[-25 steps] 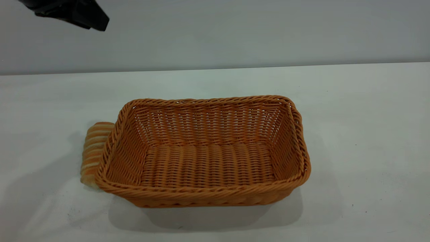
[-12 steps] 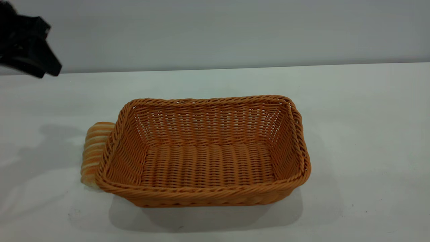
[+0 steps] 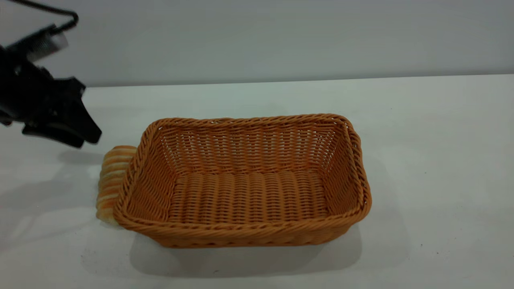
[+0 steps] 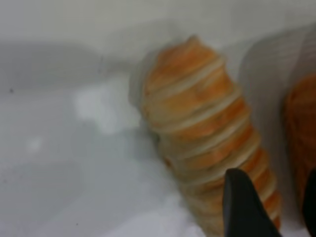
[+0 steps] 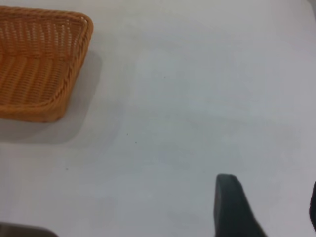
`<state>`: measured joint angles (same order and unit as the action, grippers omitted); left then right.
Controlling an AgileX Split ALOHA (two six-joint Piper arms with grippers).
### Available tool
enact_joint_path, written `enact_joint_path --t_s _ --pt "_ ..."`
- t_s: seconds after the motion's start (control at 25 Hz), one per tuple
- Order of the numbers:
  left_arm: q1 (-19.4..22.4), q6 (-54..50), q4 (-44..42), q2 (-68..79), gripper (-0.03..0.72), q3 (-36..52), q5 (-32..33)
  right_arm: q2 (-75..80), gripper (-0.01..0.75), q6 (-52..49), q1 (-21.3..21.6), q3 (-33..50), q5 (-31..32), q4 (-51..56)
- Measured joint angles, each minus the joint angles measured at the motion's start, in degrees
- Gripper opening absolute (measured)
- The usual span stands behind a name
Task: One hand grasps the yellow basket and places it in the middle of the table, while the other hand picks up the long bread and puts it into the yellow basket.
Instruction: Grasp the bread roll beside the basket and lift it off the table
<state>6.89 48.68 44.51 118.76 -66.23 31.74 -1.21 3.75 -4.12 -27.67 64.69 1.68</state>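
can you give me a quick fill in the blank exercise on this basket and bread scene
1. The long bread lies on the table, outside the yellow basket, against its ____ end as the exterior view shows it.
2. Inside, the yellow basket holds ____.
3. The end effector hanging above the table near the bread belongs to the ____ arm.
4. The bread's stripes are pale ____.

Missing words: left; nothing; left; cream

No readable text

No lettering, label, brand or number could be read on the basket (image 3: 245,224), the bread (image 4: 207,143), the table (image 3: 421,140) or the left gripper (image 3: 76,132) in any view.
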Motion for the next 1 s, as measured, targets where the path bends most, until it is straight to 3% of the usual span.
enact_joint_path --t_s 0.48,0.8,1.0 --pt "0.00 1.96 2.01 6.07 0.353 -0.43 -4.79 0.00 0.414 0.00 0.00 0.00 0.00 0.00" --pt "0.00 12.12 14.41 8.43 0.353 -0.43 -5.40 0.00 0.366 0.00 0.00 0.00 0.00 0.00" --pt "0.00 14.45 17.29 10.42 0.353 -0.54 -5.40 0.00 0.354 0.00 0.00 0.00 0.00 0.00"
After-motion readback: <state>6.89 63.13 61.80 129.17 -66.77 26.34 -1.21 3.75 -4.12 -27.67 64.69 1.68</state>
